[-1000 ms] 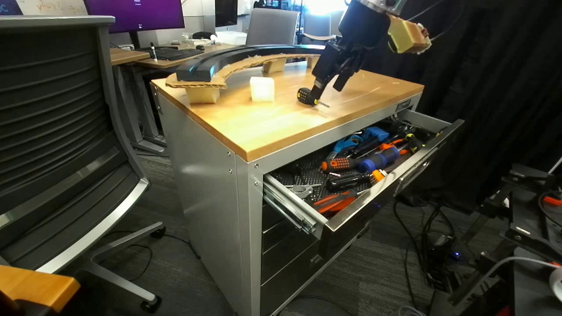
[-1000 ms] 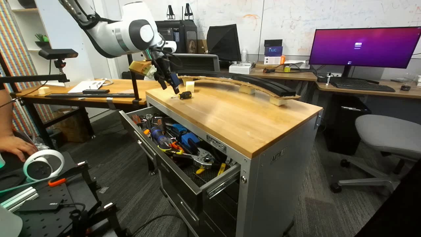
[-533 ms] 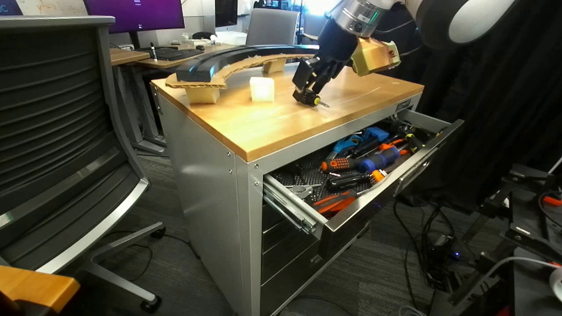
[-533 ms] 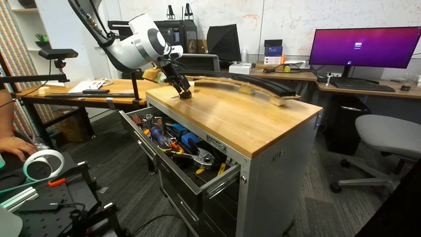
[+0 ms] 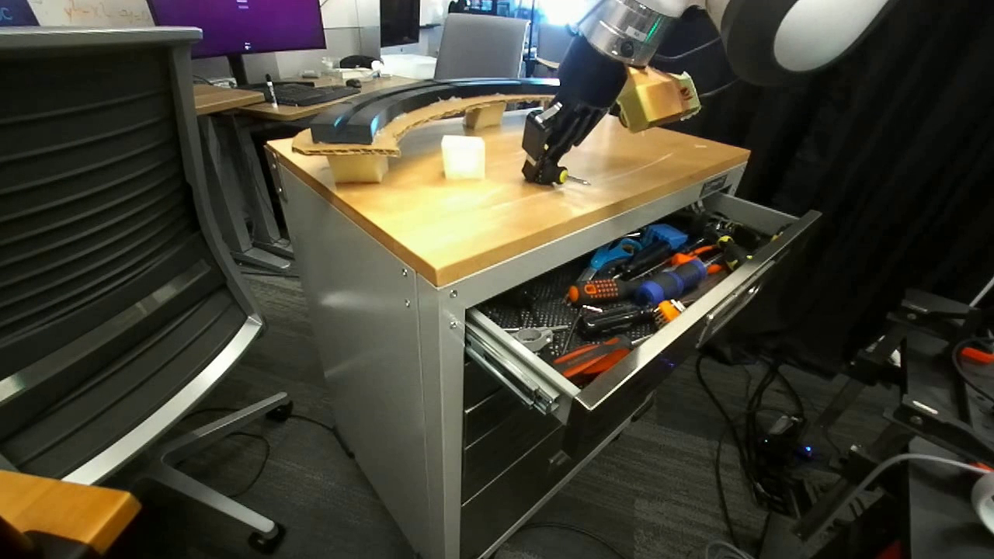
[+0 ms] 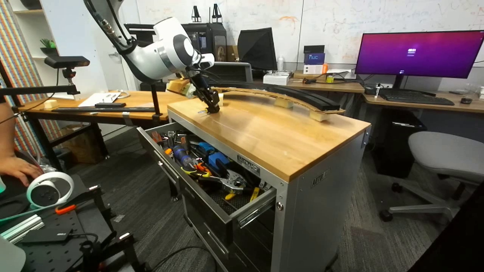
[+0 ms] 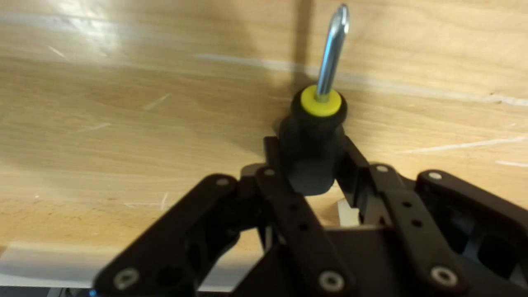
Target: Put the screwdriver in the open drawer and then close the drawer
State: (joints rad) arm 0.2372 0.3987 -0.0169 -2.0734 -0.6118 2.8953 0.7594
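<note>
Jaws have drawn together since earlier and now pinch the screwdriver [image 7: 315, 132] from both sides, on or barely off the bench [image 5: 466, 225], can't tell which, drawer [image 5: 660, 338] pulled out.

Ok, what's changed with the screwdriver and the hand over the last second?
The hand has come down and closed on the screwdriver, nudging it slightly; any lift is unclear. The drawer stayed open with its tools, and the white block kept its place.
</note>
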